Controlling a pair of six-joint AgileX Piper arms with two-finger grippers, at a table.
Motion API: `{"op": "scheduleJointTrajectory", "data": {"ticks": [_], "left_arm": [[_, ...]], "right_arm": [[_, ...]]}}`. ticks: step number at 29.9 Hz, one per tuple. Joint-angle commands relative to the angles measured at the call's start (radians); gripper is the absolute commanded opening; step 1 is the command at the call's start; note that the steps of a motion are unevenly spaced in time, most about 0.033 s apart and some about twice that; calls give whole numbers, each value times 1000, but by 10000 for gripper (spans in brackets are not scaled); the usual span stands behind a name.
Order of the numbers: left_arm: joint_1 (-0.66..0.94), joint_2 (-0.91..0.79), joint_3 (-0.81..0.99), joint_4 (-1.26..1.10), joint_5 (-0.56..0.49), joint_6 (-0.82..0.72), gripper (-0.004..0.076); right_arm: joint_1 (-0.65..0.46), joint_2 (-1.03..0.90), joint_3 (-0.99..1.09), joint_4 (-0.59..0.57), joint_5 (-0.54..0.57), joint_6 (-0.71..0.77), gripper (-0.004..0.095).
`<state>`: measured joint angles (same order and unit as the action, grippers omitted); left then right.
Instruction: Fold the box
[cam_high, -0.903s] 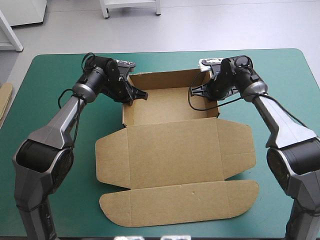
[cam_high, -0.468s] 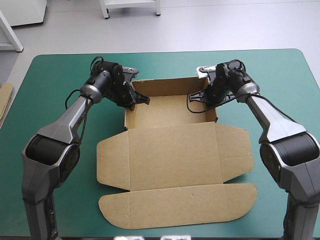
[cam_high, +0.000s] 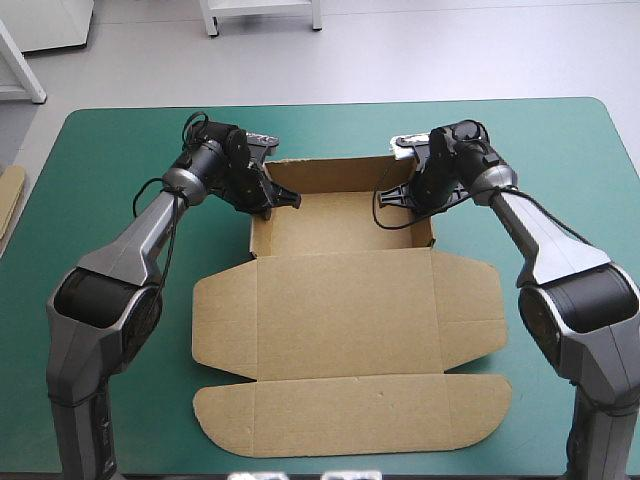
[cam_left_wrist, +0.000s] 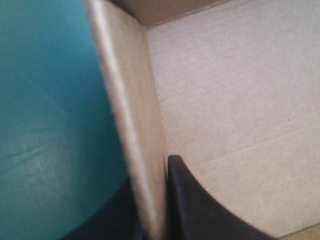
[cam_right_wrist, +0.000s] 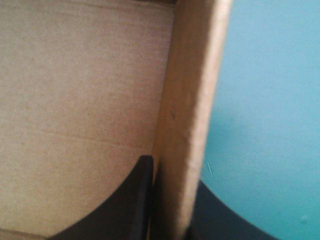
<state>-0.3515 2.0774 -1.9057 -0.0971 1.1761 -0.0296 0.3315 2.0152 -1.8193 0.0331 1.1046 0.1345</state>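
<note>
The brown box (cam_high: 345, 290) lies mid-table as an open tray with its far and side walls raised and its lid flat toward the near edge. My left gripper (cam_high: 268, 200) is shut on the box's left wall (cam_left_wrist: 132, 125); one black finger (cam_left_wrist: 195, 205) sits inside the tray, the other outside over the teal-green cover. My right gripper (cam_high: 408, 192) is shut on the box's right wall (cam_right_wrist: 192, 110), with one finger (cam_right_wrist: 125, 205) inside the tray. The tray floor (cam_left_wrist: 240, 100) fills the space beside each wall.
The lid's flat panels and rounded flaps (cam_high: 350, 415) reach close to the table's near edge. An edge of more brown board (cam_high: 8, 195) shows at the table's left edge. Bare teal-green cover (cam_high: 560, 160) lies to both sides of the box.
Both grippers have moved slightly down with the side walls held, and the whole box has shifted a little with them. The walls stand more upright than earlier.
</note>
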Motion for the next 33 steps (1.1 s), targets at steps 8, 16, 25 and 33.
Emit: {"op": "scheduleJointTrajectory", "data": {"ticks": [8, 16, 25, 33], "left_arm": [[-15, -56, -119, -83, -1, 45, 542], [-15, -95, -126, -83, 8, 50, 528], [-15, -161, -126, -28, 36, 57, 526], [-15, -354, -59, -9, 18, 61, 477]], "right_arm": [[10, -79, -146, 14, 30, -16, 436], [10, -82, -168, -88, 127, -16, 436], [10, -148, -166, -110, 125, -16, 435], [10, -258, -123, -103, 90, -18, 435]]}}
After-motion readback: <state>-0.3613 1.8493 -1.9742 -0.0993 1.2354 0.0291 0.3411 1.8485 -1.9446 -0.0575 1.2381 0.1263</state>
